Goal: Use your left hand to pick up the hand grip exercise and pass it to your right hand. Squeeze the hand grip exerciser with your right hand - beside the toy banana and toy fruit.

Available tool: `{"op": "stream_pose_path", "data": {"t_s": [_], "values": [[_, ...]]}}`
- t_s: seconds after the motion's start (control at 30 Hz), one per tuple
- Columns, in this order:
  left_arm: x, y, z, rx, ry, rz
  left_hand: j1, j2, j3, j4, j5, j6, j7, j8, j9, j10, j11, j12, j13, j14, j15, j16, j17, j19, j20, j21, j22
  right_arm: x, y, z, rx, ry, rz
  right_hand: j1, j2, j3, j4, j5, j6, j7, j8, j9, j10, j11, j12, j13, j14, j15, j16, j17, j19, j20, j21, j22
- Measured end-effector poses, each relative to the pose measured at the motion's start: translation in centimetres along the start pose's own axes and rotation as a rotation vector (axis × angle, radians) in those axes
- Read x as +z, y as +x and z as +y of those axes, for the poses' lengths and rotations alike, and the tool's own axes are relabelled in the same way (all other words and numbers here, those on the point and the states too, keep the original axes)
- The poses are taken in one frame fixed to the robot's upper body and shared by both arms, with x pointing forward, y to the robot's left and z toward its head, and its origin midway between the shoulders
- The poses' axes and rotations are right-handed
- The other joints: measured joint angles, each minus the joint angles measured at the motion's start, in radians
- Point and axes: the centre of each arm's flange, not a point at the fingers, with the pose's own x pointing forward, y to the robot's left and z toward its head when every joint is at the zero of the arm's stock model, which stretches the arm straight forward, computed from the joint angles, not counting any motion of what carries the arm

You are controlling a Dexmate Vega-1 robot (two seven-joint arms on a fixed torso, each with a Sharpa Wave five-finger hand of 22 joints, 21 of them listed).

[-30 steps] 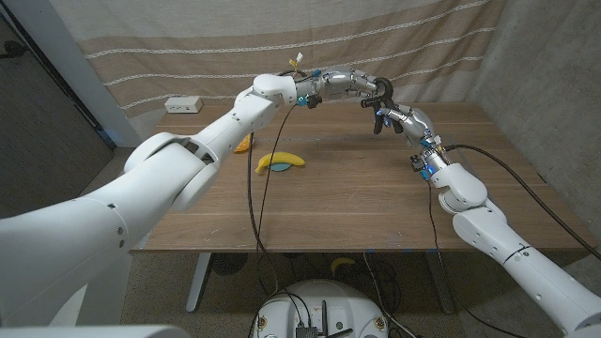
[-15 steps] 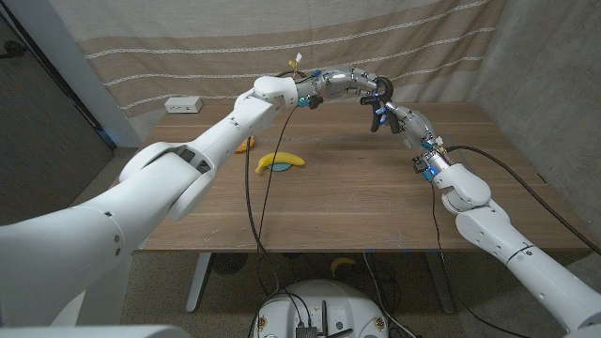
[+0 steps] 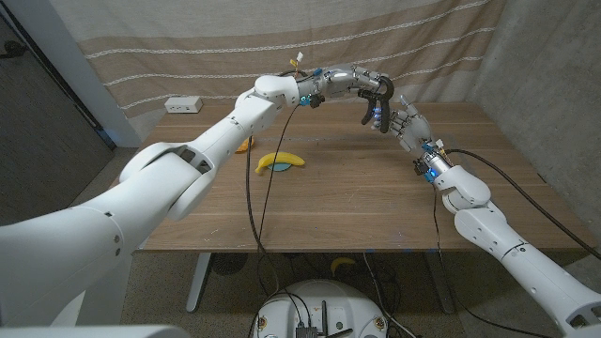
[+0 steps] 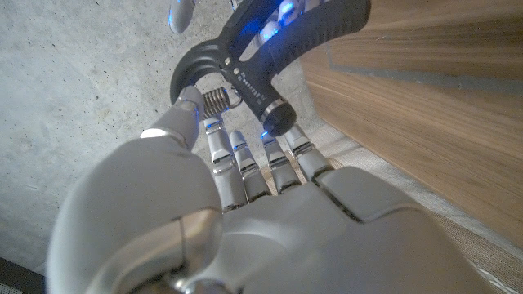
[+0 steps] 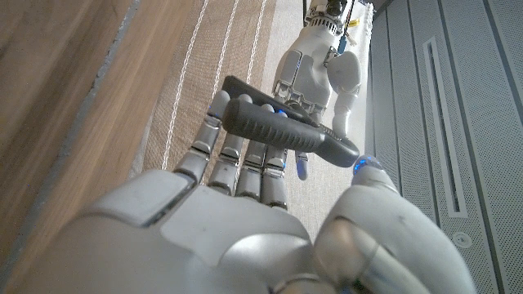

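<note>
2 hands meet above the table's far side: the hand grip exerciser (image 3: 378, 95) is pinched at its spring end by the left hand (image 3: 352, 81), while the right hand (image 3: 404, 120), fingers spread around a handle, is not yet closed. The pickup is done; handover and squeeze remain. The toy banana (image 3: 280, 162) lies toward 8 o'clock.

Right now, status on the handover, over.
Left hand holds hand grip exerciser aloft. Right hand at its handles, grasp unconfirmed. Toy banana on table, well clear.
</note>
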Motion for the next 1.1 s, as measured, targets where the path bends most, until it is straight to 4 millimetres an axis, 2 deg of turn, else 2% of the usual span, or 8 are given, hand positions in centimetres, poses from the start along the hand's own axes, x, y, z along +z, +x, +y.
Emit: {"op": "stream_pose_path", "data": {"t_s": [0.2, 0.4, 0.6, 0.67, 0.73, 0.83, 0.97, 1.1], "values": [[0.2, 0.1, 0.0, -0.010, -0.004, -0.006, 0.004, 0.004, -0.001, 0.001, -0.002, 0.000, 0.000, 0.000, 0.000, 0.005, -0.005, -0.004, 0.000, 0.000, 0.000, 0.000, 0.000, 0.000, 0.000, 0.000, 0.000, -0.5, -0.1, -0.6, -0.025, 0.015, 0.007, -0.013, -0.013, -0.008, -0.008, 0.000, -0.023, 0.005, -0.014, -0.010, -0.041, 0.012, -0.043, -0.025, -0.039, 0.007, -0.042, -0.032, -0.012, 0.018, -0.024, -0.009], [0.1, 0.1, 0.2, -0.010, -0.016, -0.004, 0.014, 0.001, -0.001, 0.001, -0.002, 0.000, 0.000, 0.000, 0.000, 0.005, -0.005, -0.004, 0.000, 0.000, 0.000, -0.007, 0.000, -0.006, -0.005, 0.000, 0.000, -0.8, 0.1, -0.9, -0.005, 0.016, 0.027, -0.025, -0.025, -0.023, -0.023, 0.000, -0.068, 0.007, -0.041, -0.027, -0.086, 0.018, -0.099, -0.059, -0.112, 0.002, -0.102, -0.076, -0.049, 0.013, -0.063, -0.016], [-0.2, 0.2, 0.5, 0.000, -0.029, -0.007, 0.019, 0.000, -0.007, 0.001, -0.003, 0.000, 0.000, 0.000, 0.000, 0.011, -0.011, -0.004, 0.000, 0.000, 0.000, -0.007, 0.000, -0.006, -0.005, 0.000, 0.000, -1.0, 0.8, -1.0, 0.082, 0.024, 0.055, -0.036, -0.036, -0.034, -0.034, 0.010, -0.096, 0.007, -0.059, -0.042, -0.112, 0.026, -0.134, -0.082, -0.144, 0.009, -0.140, -0.108, -0.060, 0.016, -0.088, -0.018], [-0.2, 0.2, 0.6, 0.004, -0.036, -0.010, 0.020, 0.001, -0.010, 0.001, -0.003, 0.000, 0.000, 0.000, 0.000, 0.011, -0.011, -0.008, 0.000, 0.000, 0.000, -0.007, 0.000, -0.006, -0.005, 0.000, 0.000, -0.9, 1.2, -1.1, 0.110, 0.027, 0.060, -0.045, -0.047, -0.037, -0.037, 0.012, -0.114, -0.004, -0.069, -0.046, -0.126, 0.026, -0.147, -0.091, -0.152, 0.004, -0.151, -0.120, -0.060, 0.016, -0.095, -0.018], [-0.3, 0.2, 0.8, 0.011, -0.048, -0.012, 0.022, 0.001, -0.010, 0.001, -0.003, 0.002, 0.002, 0.000, 0.000, 0.011, -0.011, -0.008, 0.000, 0.000, 0.000, -0.007, 0.000, -0.006, -0.005, 0.007, 0.000, -1.0, 1.5, -1.1, 0.147, 0.036, 0.067, -0.023, -0.069, -0.042, -0.046, 0.022, -0.132, -0.013, -0.082, -0.055, -0.146, 0.025, -0.167, -0.103, -0.167, 0.004, -0.170, -0.138, -0.068, 0.009, -0.111, -0.018], [-0.6, 0.3, 0.9, 0.017, -0.061, -0.009, 0.025, -0.002, -0.013, 0.004, -0.003, 0.014, 0.014, 0.000, 0.000, 0.011, -0.011, -0.008, 0.000, 0.000, 0.000, -0.007, 0.000, -0.006, -0.005, 0.008, 0.000, -0.9, 2.0, -0.9, 0.204, 0.046, 0.071, 0.017, -0.062, -0.032, -0.069, 0.024, -0.155, -0.020, -0.098, -0.068, -0.166, 0.020, -0.194, -0.123, -0.180, 0.002, -0.196, -0.166, -0.075, 0.002, -0.132, -0.018], [-0.9, 0.4, 1.1, 0.020, -0.080, -0.007, 0.025, -0.002, -0.014, 0.005, -0.004, 0.014, 0.014, 0.000, 0.000, 0.011, -0.011, -0.008, 0.000, 0.000, 0.000, -0.007, 0.000, -0.006, -0.005, 0.008, 0.000, -0.9, 2.0, -0.5, 0.254, 0.054, 0.073, 0.059, -0.045, -0.016, -0.094, 0.030, -0.168, -0.029, -0.106, -0.082, -0.184, 0.003, -0.221, -0.145, -0.193, -0.008, -0.219, -0.195, -0.085, -0.009, -0.150, -0.018], [-1.2, 0.5, 1.1, 0.017, -0.101, -0.002, 0.032, -0.003, -0.018, 0.004, -0.001, 0.024, 0.024, 0.000, 0.000, 0.011, -0.011, -0.008, 0.000, 0.000, 0.000, -0.007, 0.000, -0.006, -0.005, 0.008, 0.000, -0.6, 2.4, -0.5, 0.287, 0.050, 0.069, 0.140, -0.017, 0.016, -0.126, 0.029, -0.185, -0.046, -0.120, -0.097, -0.189, -0.011, -0.243, -0.167, -0.199, -0.026, -0.239, -0.224, -0.087, -0.047, -0.170, -0.018]]}}
